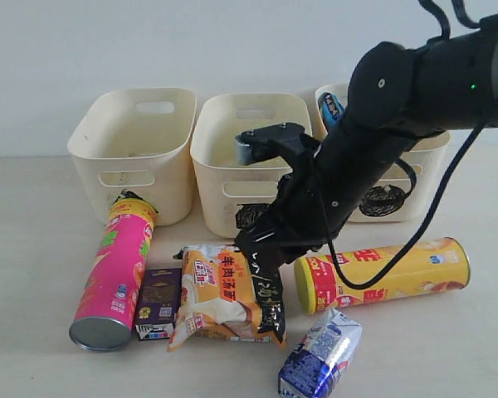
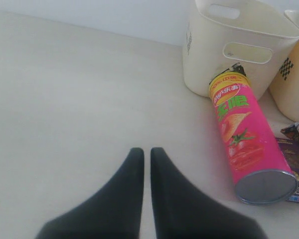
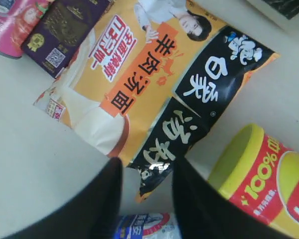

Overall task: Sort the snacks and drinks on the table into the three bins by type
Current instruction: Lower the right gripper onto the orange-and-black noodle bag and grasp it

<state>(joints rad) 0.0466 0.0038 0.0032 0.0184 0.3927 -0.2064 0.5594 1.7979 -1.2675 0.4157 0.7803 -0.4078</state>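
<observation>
Exterior view: pale beige table against plain white wall.

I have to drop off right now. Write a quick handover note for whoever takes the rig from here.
Left gripper: shut, empty, above bare table.
Right gripper: open, jaws in the air above the orange-black packet's black end, not closed on it.
Done: blue-black packet sits in the right bin.
To do: pink tube, purple carton, yellow tube, blue-and-white pack and the orange-black packet all lie on the table, unsorted.
</observation>
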